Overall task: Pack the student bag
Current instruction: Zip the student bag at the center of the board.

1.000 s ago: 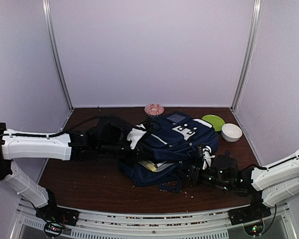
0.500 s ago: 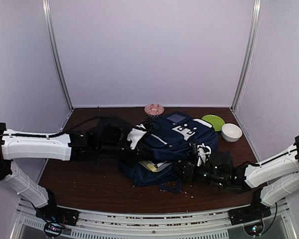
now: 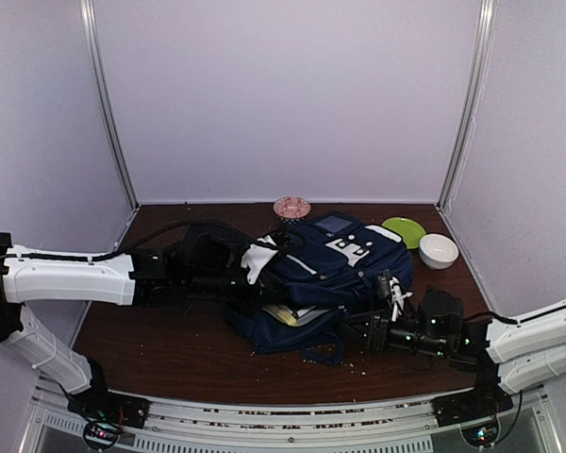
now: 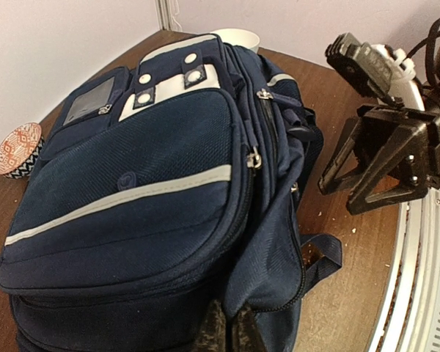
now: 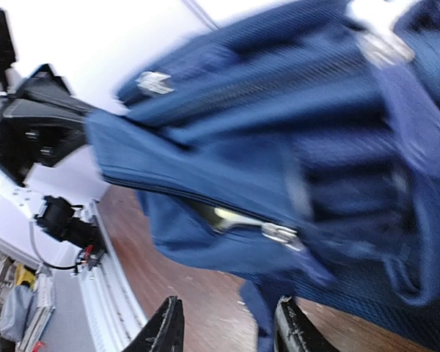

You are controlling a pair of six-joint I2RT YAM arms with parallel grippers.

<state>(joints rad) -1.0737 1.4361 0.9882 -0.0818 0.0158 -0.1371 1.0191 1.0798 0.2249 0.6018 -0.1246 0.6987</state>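
Big picture first: the dark wooden table carries everything, and sprawled across its middle is the student bag, navy and flat on its back with the striped front pocket facing up. Its long axis runs on a diagonal, near-left to far-right. The end with the white buckle patches points toward the far right corner, and the opposite end sags toward the near left. Along the near side the bag gapes a little, and something pale yellow shows inside the opening.

Now the arms, both stretched low over the table. The left gripper sits at the bag's near-left end, fingers pressed together on a fold of the navy fabric. The right gripper comes in from the right at the bag's near edge, fingers parted with a gap between them. A dark strap hangs in front of that gap, but the wrist view is blurred and nothing looks pinched.

Just past the buckle end lies a green plate, with a white bowl beside it to the right. A small round red-patterned thing sits at the back edge. Crumbs dot the near wood.
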